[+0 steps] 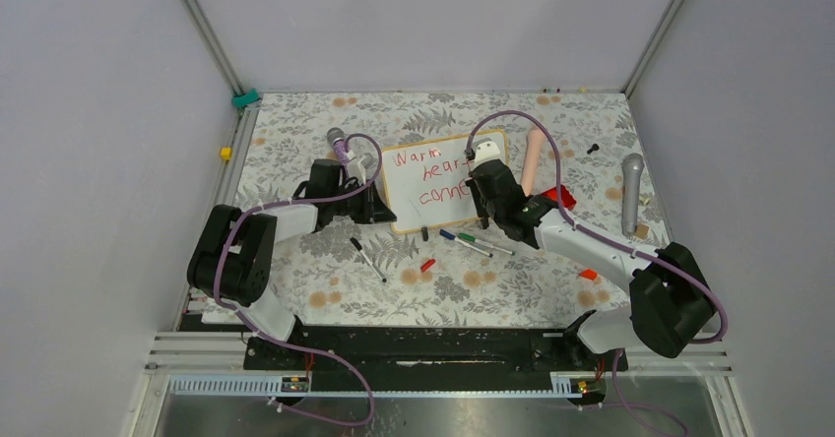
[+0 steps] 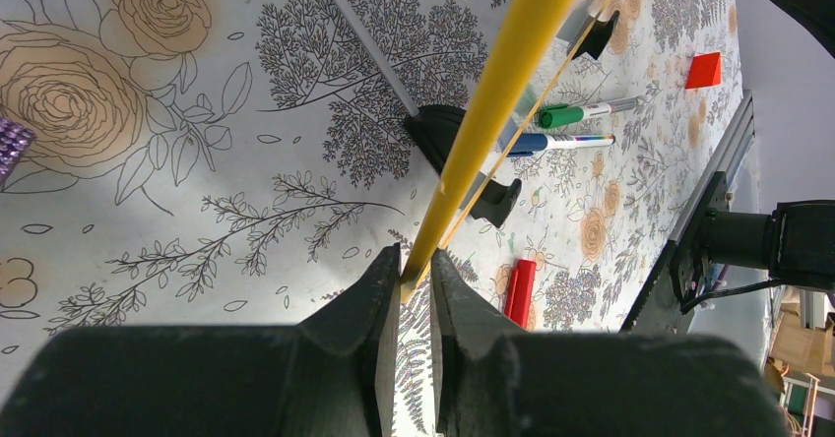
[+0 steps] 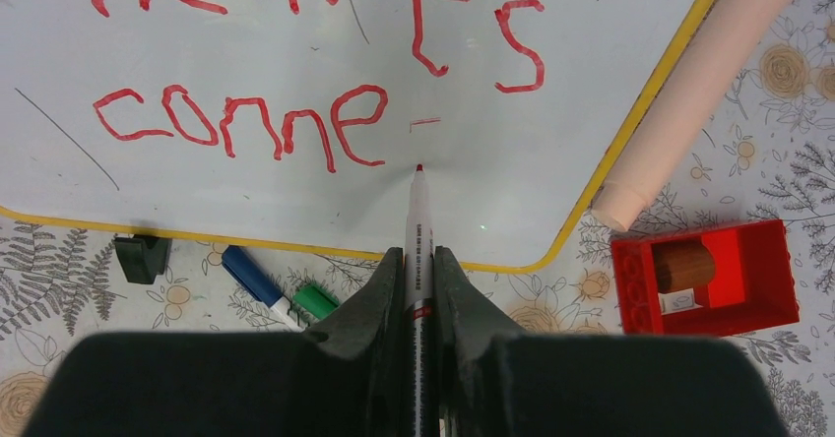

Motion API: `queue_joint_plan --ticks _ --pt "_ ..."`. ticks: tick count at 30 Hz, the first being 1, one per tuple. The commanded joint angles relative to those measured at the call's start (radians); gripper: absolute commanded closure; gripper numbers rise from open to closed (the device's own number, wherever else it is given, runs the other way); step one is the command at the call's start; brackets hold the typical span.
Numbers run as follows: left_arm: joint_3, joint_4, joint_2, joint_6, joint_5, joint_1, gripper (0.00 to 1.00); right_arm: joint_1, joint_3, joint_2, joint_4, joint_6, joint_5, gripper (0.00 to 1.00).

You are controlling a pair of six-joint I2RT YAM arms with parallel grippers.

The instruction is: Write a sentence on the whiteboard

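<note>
Whiteboard [image 1: 402,203] is seen propped up mid-frame in the top view, on the worktop [image 1: 325,289], btwn both arms. Sentence [image 3: 236,127] is judged mostly done: "Warm" and "hearts" are written in full, 3rd line reads "conne" so far, w/ a short red dash just right of it. Last letters, prob. "ct", are judged left. Marker [image 3: 418,216] is held tight in the right claw [image 3: 418,255], its red tip set at or just off the board, lower right of the final "e"; contact can't be told. Left claw [image 2: 416,260] is pinched narrow on the board's yellow frame edge. Containers: one red box [image 3: 709,321] is seen at lower right of the right wrist view, off the board; a brown round piece [image 3: 684,265] is lying in it, w/ a small white bit beside that
</note>
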Motion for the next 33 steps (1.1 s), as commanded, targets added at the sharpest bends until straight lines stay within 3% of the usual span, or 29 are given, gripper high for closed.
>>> queue_joint_plan --ticks 1,33 --pt "0.035 0.015 0.005 0.01 -0.034 0.008 0.99 -0.008 0.011 -0.025 0.004 -0.005 0.042 1.0" --pt "0.035 0.017 0.007 0.01 -0.033 0.008 0.99 -0.008 0.083 0.035 0.03 0.002 -0.013 1.0"
